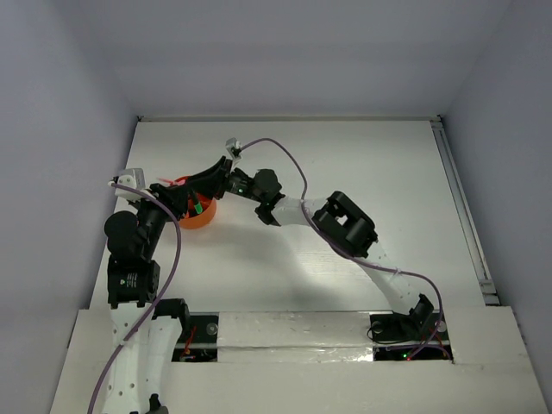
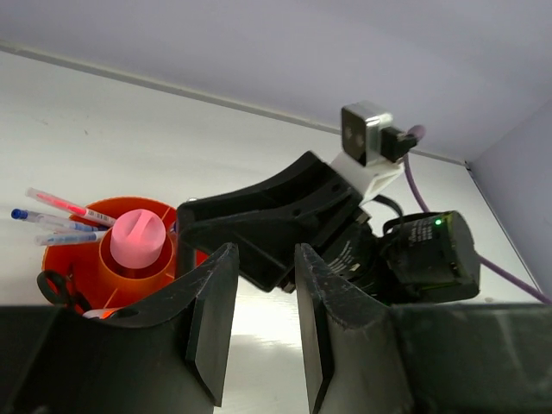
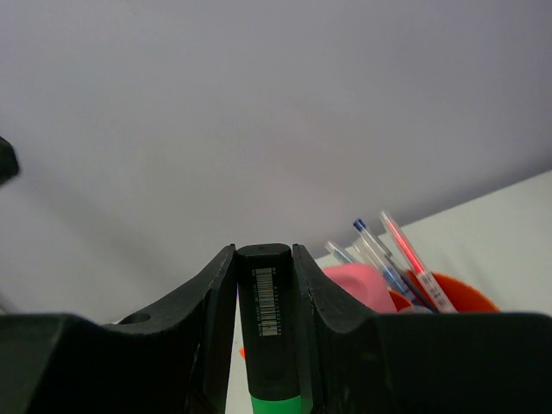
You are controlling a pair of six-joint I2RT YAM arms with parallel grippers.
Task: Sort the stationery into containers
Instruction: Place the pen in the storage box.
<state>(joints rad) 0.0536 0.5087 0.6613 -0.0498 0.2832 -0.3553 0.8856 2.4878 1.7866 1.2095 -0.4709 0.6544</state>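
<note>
Got my right gripper (image 3: 262, 259) clamped on the green highlighter (image 3: 266, 315), its black end poking out past the jaws. The left gripper (image 2: 264, 254) has its jaws narrowly parted, with nothing between them. The orange holder (image 2: 62, 263) sits just beyond them, with the pink-capped bottle (image 2: 136, 239) inside.

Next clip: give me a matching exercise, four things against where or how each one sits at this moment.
1. green highlighter
2. pink-capped bottle
3. thin pens
4. left gripper

A. open, nothing between its fingers
B. standing in the centre ring of the orange holder
C. clamped in the right gripper
D. leaning out over the holder's rim

Pairs: 1-C, 2-B, 3-D, 4-A
</note>
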